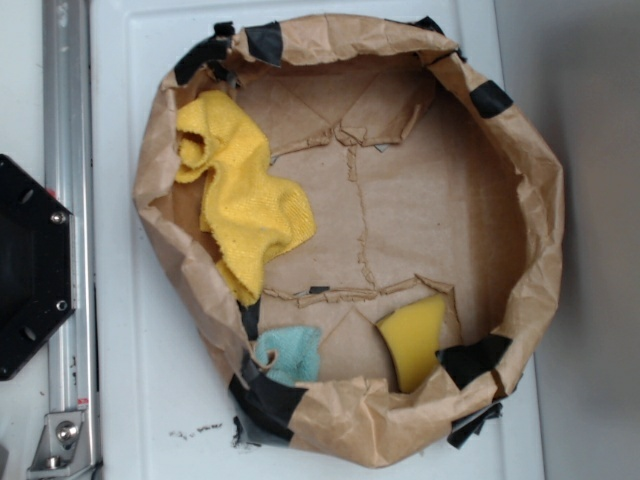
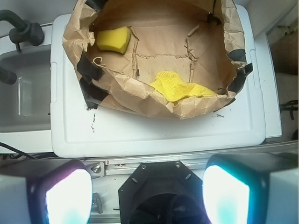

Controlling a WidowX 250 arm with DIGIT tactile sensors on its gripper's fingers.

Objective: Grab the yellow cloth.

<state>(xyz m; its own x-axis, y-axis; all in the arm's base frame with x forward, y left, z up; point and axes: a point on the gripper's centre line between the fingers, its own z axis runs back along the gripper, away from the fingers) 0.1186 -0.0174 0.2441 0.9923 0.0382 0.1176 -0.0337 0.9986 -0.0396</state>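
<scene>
The yellow cloth (image 1: 243, 200) lies bunched against the left wall of the paper basket (image 1: 530, 170). The gripper (image 2: 140, 193) hangs well back, fingers apart and empty. Descending there risks snagging the crumpled rim. In the wrist view that rim hides much of the cloth.

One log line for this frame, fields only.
phase: pre-reach | tool: open, outside bag | cloth: in bag, untouched | sponge: apart
</scene>
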